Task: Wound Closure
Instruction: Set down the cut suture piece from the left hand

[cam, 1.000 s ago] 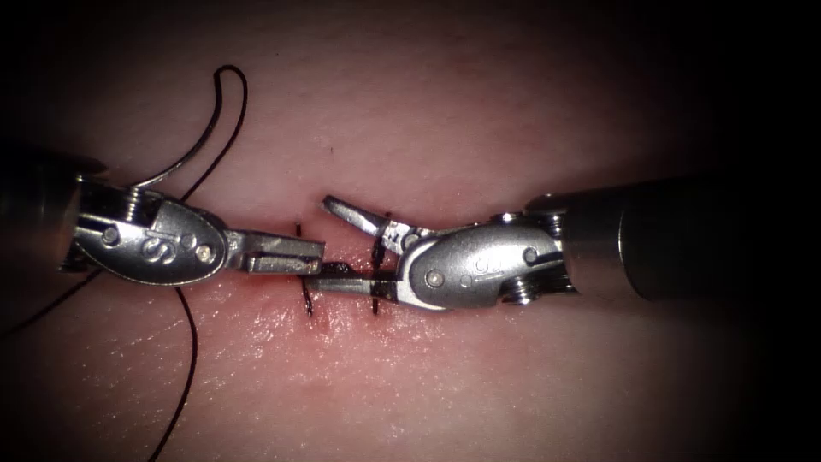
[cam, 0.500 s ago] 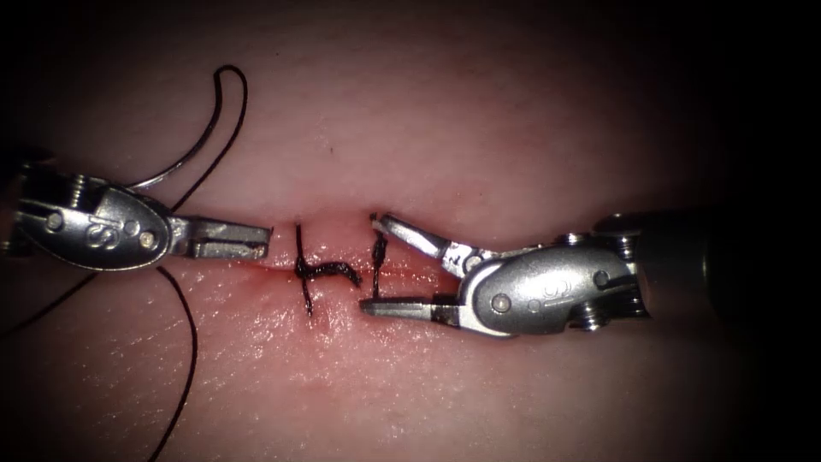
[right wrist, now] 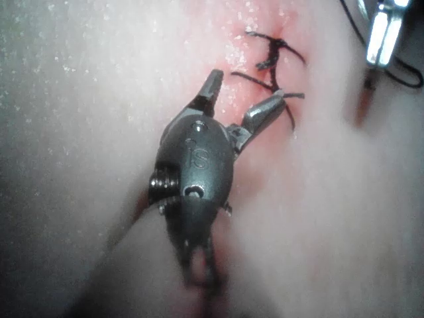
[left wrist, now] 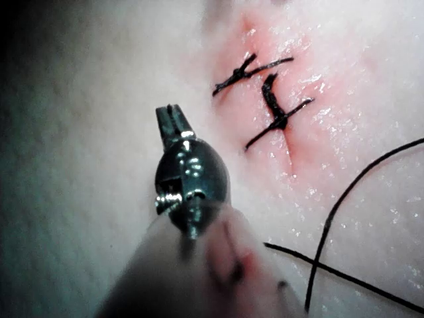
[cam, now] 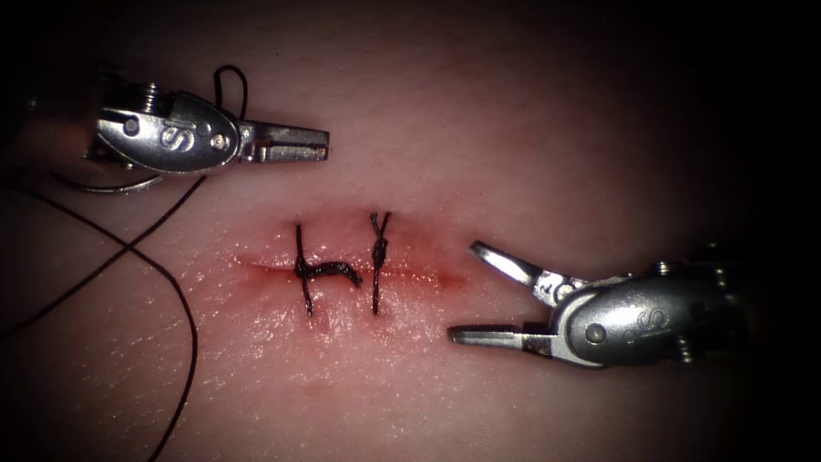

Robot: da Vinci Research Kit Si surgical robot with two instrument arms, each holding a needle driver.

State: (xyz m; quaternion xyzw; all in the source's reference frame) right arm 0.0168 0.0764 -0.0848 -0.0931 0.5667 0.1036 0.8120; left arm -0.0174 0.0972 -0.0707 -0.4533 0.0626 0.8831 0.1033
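Plainly, left gripper (cam: 318,144) marked "S", empty

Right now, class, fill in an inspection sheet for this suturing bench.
Surface: tissue; cut with red fluid around it.
Job's things: two stitches across the cut; needle lying left of the cut, partly behind the left tool; thread trailing loose.
Clutter: nothing seen.
Grippers: left tool shut, holding nothing; right tool open, holding nothing.
Cables: nothing seen.
Surroundings: dark.

Left end effector (cam: 321,144) seemingly closed and empty; right end effector (cam: 462,291) spread wide.
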